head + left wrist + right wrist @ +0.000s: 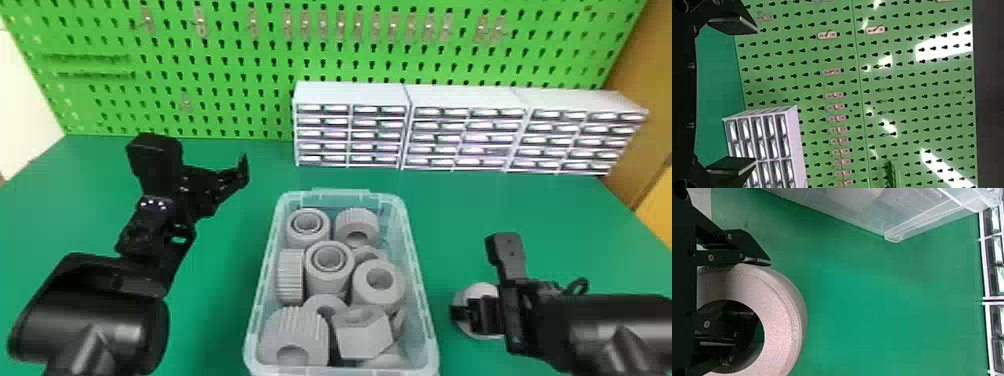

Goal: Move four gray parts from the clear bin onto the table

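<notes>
On the flat green table, the clear bin sits in front of you, with low white drawers behind it. A bright green wall full of little holes stands at the back, with small metal hooks on it.

Your gray part is just outside the bin, on its right side. You can't tell if it touches the table. Its round open end faces your right wrist camera, so its long axis, the line through the hole, points toward that camera. Your right gripper pinches its wall, one finger outside and one in the hole. Your left gripper is over the table to the left of the bin, its two fingers spread wide apart.

The part you hold is a thick ring with a smooth curved side and a speckly, dull face. In the bin, you see more gray pieces: round tubes, chunky ones with bumpy ridges, and one with flat sides. The bin is see-through plastic with rounded corners. The table looks smooth, and the wall looks shiny.
</notes>
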`<state>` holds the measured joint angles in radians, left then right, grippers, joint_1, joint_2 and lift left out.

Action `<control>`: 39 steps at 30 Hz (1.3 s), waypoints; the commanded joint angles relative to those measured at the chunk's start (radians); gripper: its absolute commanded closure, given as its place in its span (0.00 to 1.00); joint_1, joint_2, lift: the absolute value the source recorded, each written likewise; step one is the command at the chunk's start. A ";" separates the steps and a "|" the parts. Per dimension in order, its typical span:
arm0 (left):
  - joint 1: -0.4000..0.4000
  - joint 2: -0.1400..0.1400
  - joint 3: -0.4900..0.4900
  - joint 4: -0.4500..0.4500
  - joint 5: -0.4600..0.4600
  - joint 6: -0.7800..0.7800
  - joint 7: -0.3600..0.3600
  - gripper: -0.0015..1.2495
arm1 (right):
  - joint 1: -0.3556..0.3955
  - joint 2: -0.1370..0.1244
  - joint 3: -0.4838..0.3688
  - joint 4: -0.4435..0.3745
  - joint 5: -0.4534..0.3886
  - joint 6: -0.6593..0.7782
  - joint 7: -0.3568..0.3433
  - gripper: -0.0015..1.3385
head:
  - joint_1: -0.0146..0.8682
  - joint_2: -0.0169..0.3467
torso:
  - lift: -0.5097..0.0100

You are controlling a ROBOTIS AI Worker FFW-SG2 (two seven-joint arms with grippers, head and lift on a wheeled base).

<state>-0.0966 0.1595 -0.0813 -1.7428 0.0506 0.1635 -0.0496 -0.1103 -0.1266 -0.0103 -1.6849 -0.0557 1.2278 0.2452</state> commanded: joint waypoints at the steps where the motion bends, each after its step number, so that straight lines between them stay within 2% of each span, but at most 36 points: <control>1: -0.002 0.000 0.000 0.000 0.000 0.004 -0.001 0.09 | -0.003 -0.002 -0.007 0.001 -0.024 -0.008 0.000 0.60 | 0.78 0.14 | 0.89; 4: -0.002 0.000 0.000 0.000 0.000 0.004 -0.003 0.09 | -0.005 -0.007 0.001 -0.006 -0.026 -0.017 0.000 0.53 | 0.78 0.14 | 0.89; 9: -0.003 0.000 0.000 0.000 0.000 0.004 -0.004 0.09 | -0.019 -0.031 0.043 -0.038 -0.018 -0.013 0.000 0.44 | 0.78 0.14 | 0.89; 17: -0.003 0.000 0.000 0.000 0.000 0.005 -0.004 0.09 | -0.028 -0.027 0.053 -0.102 0.048 -0.010 0.000 0.42 | 0.78 0.14 | 0.89; 25: -0.003 0.000 -0.002 0.000 0.000 0.005 -0.004 0.09 | -0.037 -0.033 0.064 -0.145 0.069 0.013 0.000 0.39 | 0.78 0.14 | 0.89; 31: -0.002 0.000 0.000 0.000 0.002 0.005 -0.004 0.09 | -0.043 -0.028 0.076 -0.219 0.117 0.027 0.000 0.39 | 0.78 0.14 | 0.89; 39: 0.000 0.000 0.002 0.000 0.002 0.004 -0.004 0.09 | -0.094 -0.024 0.099 -0.277 0.135 0.042 0.000 0.39 | 0.78 0.14 | 0.89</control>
<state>-0.0969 0.1596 -0.0799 -1.7425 0.0522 0.1675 -0.0541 -0.1743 -0.1503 0.0727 -1.9409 0.0762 1.2544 0.2454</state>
